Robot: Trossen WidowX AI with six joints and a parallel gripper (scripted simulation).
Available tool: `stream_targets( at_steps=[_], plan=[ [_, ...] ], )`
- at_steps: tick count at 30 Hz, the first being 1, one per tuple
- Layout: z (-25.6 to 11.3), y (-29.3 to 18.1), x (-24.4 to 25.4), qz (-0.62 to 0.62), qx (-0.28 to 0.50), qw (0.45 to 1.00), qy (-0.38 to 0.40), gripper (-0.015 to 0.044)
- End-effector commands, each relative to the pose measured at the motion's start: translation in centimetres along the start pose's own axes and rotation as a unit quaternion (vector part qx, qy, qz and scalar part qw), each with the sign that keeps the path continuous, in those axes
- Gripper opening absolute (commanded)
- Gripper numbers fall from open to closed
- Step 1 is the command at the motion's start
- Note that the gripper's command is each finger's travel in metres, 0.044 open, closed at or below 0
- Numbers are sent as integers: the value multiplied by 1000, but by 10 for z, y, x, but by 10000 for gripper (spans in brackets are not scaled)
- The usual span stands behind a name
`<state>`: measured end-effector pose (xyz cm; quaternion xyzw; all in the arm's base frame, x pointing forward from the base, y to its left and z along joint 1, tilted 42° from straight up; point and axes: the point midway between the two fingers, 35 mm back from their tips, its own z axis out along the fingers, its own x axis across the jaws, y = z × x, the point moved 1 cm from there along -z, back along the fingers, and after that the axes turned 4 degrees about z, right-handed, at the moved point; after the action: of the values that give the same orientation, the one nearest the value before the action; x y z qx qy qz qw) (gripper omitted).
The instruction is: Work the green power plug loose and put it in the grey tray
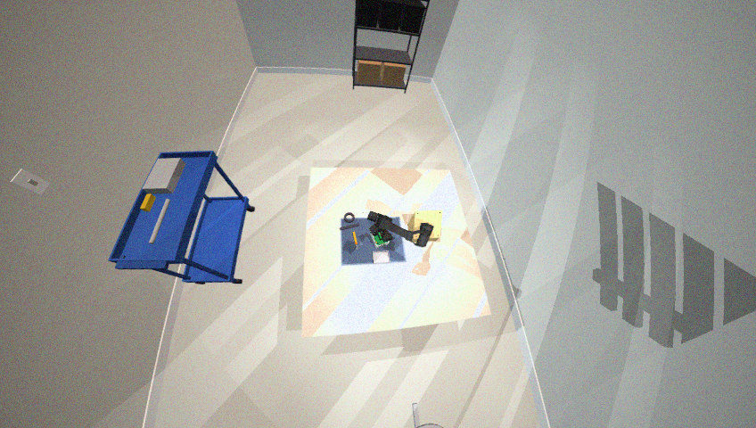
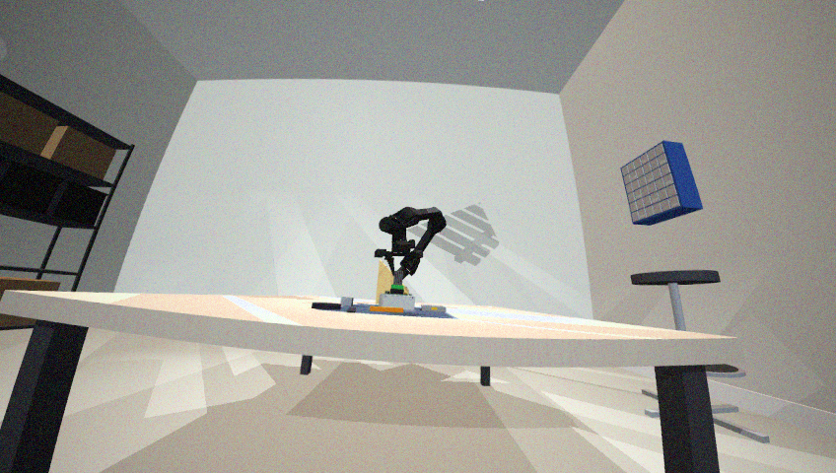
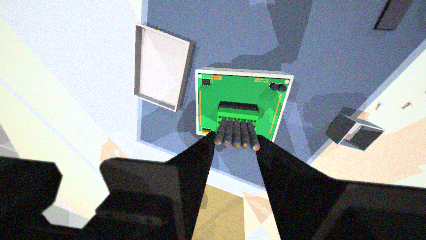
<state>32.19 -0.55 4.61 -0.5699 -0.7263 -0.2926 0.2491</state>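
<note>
I have the gripper (image 1: 377, 233) (image 2: 398, 282) (image 3: 235, 137) above the green power plug's body, one finger on each side of the dark wires. This placement is not on the plug's housing but beside the dark wires (image 3: 236, 135), which rise between the fingers. The plug is at its socket (image 3: 238, 106) on the circuit board (image 1: 380, 239) (image 3: 212, 95); I cannot confirm any release from the contacts. The board sits in a pale housing (image 2: 396, 302) (image 3: 242, 73), whose walls should help resist the rocking.

Recommended action: grip the plug's body, rock it gently along its socket, hold the grip, and lift only when resistance drops. A hard vertical pull could drag the housing or slip the fingers.

Clearances, top view: the grey tray (image 1: 381, 257) (image 2: 421, 307) (image 3: 162, 70) lies near of the board, with a narrow strip of blue mat (image 1: 347, 258) (image 3: 240, 45) between them. Its raised rim requires a lift before traverse. The orange marker (image 1: 355, 238) (image 2: 386, 309) lies left of the board, away from that route. Above the tray there is open room for release and withdrawal.
</note>
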Motion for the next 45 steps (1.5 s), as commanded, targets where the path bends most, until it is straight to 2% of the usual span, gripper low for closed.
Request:
stream_targets(
  at_steps=[1, 5, 9, 20, 29, 38, 45],
  plan=[
    [-16, -1, -11, 10, -13, 999, 34, 0],
    [-17, -1, -9, 10, -14, 1000, 22, 0],
    [-17, -2, 2, 11, -17, 999, -33, 0],
    [-26, -2, 2, 11, -17, 999, -33, 0],
    [3, -1, 1, 11, -18, 999, -33, 0],
    [3, -1, 1, 11, -18, 999, -33, 236],
    [5, -1, 0, 11, -18, 999, -33, 249]
  ],
)
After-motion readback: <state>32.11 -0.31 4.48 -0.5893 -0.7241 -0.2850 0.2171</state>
